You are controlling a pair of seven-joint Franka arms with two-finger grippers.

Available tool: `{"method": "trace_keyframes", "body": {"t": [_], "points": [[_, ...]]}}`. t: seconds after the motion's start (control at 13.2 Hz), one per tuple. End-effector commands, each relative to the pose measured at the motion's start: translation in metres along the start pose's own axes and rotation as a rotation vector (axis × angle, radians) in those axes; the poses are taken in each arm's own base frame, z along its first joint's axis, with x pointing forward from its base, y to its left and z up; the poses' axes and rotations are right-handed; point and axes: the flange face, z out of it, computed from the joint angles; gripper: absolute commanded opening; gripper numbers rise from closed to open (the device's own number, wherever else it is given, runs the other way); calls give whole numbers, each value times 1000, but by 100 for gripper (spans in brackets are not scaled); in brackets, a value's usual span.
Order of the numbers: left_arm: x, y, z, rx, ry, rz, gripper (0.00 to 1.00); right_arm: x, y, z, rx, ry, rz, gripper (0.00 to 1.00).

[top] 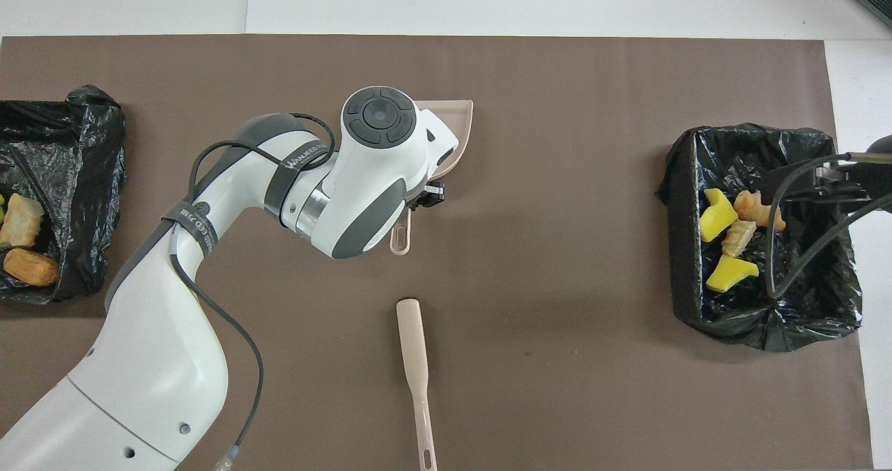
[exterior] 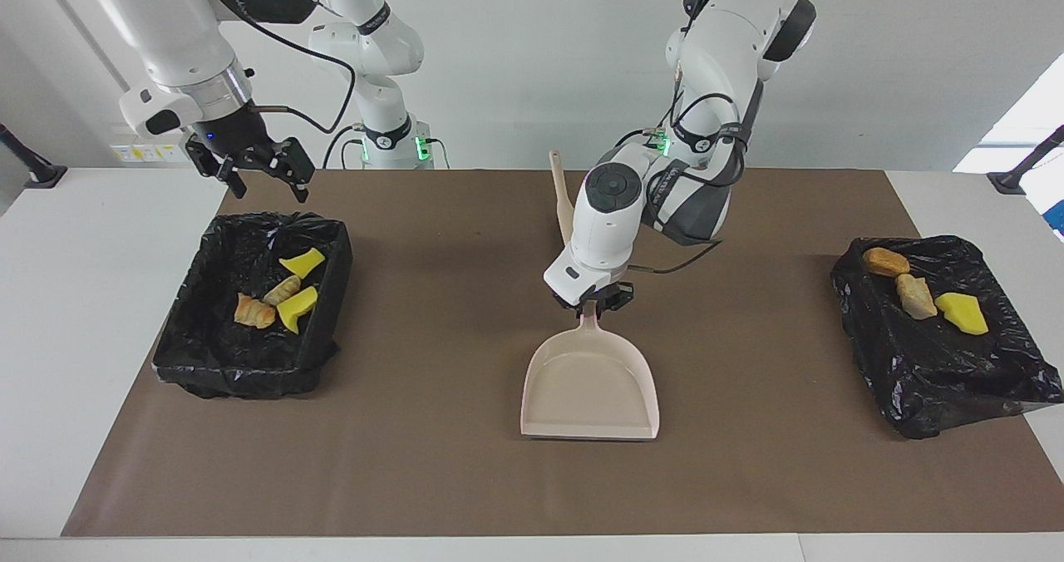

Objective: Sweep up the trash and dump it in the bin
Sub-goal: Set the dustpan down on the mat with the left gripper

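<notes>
- A white bench against a pale wall, and a big brown paper mat spread across it.
- Starting at the right arm's end: the right gripper hangs over the bench just at the robots' edge of the black-lined bin, jaws spread wide, nothing in them.
- Inside that black bag-lined bin there's trash: two bright yellow sponge chunks and two tan pastry-like bits, clustered together.
- Centre of the mat now: the left gripper is down low, jaws pinching the handle of the flat beige plastic dustpan.
- The dustpan's pan is held just above the mat, open lip pointing away from the robots, and it looks bare inside.
- Closer to the robots than the dustpan lies the slim beige brush, on the mat, partly hidden by the left arm in the facing view.
- At the left arm's end: a second black-bagged bin, and on its crumpled liner sit a brown pastry piece, a tan chunk and one yellow sponge piece.
</notes>
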Motion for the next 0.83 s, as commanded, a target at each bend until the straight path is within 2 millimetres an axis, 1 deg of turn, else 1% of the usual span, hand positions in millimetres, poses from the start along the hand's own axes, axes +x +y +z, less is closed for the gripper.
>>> {"method": "trace_keyframes", "body": {"t": [0.0, 0.08, 0.15, 0.23, 0.38, 0.45, 0.53, 0.6, 0.68, 0.76], "points": [[11, 7, -2, -35, 23, -16, 0, -12, -10, 2, 5, -10, 10, 100], [11, 6, -2, -38, 27, -14, 15, -10, -13, 1, 6, -3, -2, 100], [13, 2, -7, -36, 38, -19, 65, -8, -13, 0, 5, -1, -10, 100], [14, -2, -12, -35, 45, -17, 100, -9, -13, -1, 5, -12, -13, 100], [18, -14, -20, -34, 58, -15, 100, -10, -12, 1, -8, -26, -39, 100], [16, -19, -37, -33, 73, -21, 100, -11, -11, 1, -15, -24, -82, 100], [12, -30, -52, -21, 84, -29, 100, -10, -11, 1, -15, -23, -113, 100], [7, -50, -70, -8, 102, -30, 100, -11, -12, 2, -6, -25, -111, 100], [4, -68, -81, 10, 108, -10, 100, -11, -13, 1, 0, -24, -113, 100], [5, -90, -94, 36, 121, -5, 100, -11, -12, 2, 3, -25, -110, 100]]}}
